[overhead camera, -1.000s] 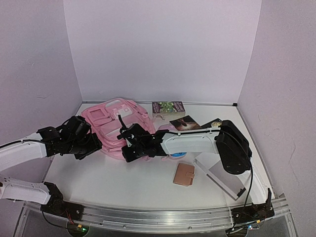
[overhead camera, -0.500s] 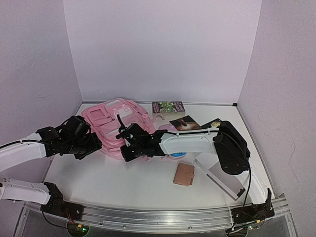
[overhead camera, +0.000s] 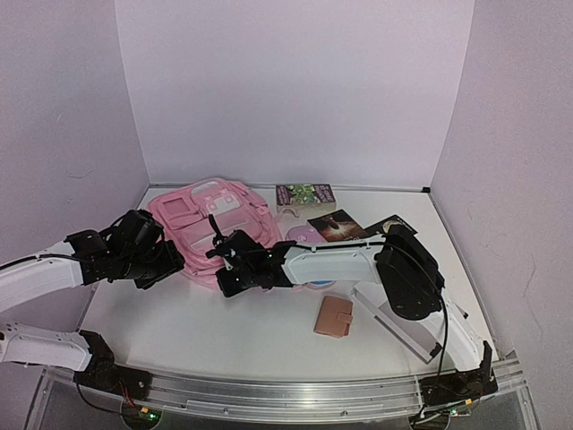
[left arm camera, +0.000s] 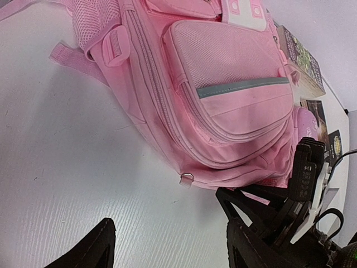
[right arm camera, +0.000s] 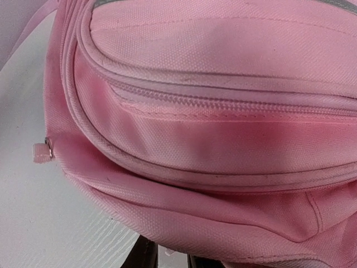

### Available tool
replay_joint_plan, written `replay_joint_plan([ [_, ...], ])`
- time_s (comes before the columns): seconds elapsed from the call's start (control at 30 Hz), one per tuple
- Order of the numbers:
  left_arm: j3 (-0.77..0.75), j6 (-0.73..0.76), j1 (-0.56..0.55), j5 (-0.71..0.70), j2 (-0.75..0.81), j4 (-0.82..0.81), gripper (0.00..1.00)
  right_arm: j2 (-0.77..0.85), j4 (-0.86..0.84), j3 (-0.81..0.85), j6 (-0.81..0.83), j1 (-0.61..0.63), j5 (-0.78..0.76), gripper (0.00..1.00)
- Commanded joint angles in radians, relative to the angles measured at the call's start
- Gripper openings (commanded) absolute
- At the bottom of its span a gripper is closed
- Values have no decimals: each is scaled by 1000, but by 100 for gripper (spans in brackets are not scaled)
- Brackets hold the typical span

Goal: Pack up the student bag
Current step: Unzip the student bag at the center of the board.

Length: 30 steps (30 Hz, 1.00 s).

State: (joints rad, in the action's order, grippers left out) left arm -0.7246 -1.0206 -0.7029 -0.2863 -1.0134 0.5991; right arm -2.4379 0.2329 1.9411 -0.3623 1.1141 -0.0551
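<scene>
While one student bag (overhead camera: 199,219) lies flat, one green book (overhead camera: 304,194), one wallet (overhead camera: 333,316)

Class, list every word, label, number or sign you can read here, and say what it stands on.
None can be read for certain.
green book: cover print too small.
dark booklet: blurred.
black card: yellow emblem, lettering unreadable.
student bag, white patch: pink marks, cut off.

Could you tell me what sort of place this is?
Probably a robotics lab test cell: white tabletop boxed in by plain pale walls, metal mounting rail at its near edge, and a large soft pink fabric backpack.
</scene>
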Motion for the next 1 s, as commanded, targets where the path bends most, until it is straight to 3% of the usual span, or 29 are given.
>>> replay_joint_plan([
  [0.0, -16, 3, 5, 1, -6, -22, 68, -14, -3, 12, -5, 0, -22, 17],
  [0.1, -22, 5, 5, -1, -20, -23, 69, 1, -2, 10, 10, 0, -35, 15],
  [0.23, -24, 8, 5, 2, -41, -38, 69, 36, -2, -30, 29, -3, -16, 0],
  [0.5, 16, 29, 5, 36, -97, -162, 69, 174, 1, -109, 91, -8, 166, 0],
  [0.7, 28, 244, 5, 140, -94, -261, 73, 199, 32, -113, 132, -33, 264, 0],
  [0.97, -5, 496, 5, 236, -54, -194, 77, 186, 65, -120, 173, -111, 494, 0],
])
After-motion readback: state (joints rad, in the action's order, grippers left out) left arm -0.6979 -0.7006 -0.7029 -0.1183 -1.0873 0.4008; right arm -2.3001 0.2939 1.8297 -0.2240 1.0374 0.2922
